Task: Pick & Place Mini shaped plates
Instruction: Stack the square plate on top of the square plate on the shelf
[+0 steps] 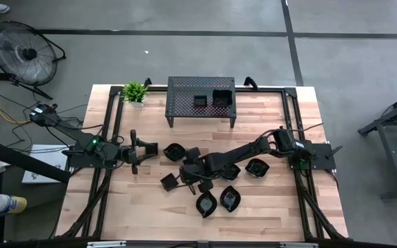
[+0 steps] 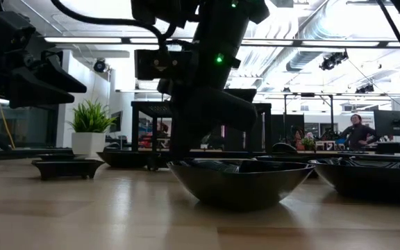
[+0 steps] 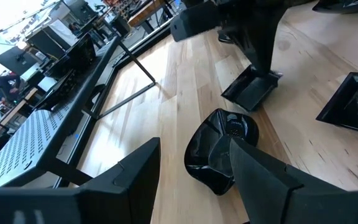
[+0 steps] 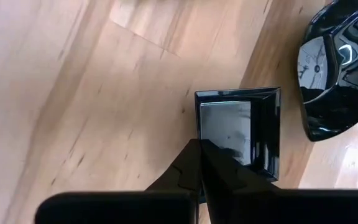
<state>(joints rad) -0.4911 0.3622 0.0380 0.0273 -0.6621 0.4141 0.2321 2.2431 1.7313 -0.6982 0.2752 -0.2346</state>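
Two dark fingers of the right gripper (image 4: pixel 199 155) are pressed together on the near rim of a small square plate (image 4: pixel 238 132), so the claw is pinched narrow on that edge. The square plate lies flat on the wooden table (image 4: pixel 73 93), directly ahead of the fingertips, with its sides roughly in line with the fingers. A glossy leaf-shaped plate (image 4: pixel 334 71) sits just beside it, apart from it.

From above, the right gripper (image 1: pixel 179 178) reaches in from the right side to the middle of the table, and the square plate (image 1: pixel 168 182) lies at its tip, on the side toward the left arm. More mini plates (image 1: pixel 227 198) are scattered near the right arm. The perforated stand (image 1: pixel 185 93) at the far edge already carries two plates (image 1: pixel 222 97).

The left gripper (image 1: pixel 135 153) hangs with its fingers partly open and empty, near a roundish plate (image 3: pixel 219 149) that lies just ahead of it.

Judging by position, the right arm has the square plate, and the stand lies well away toward the far edge, so the lift would have to carry it that way.
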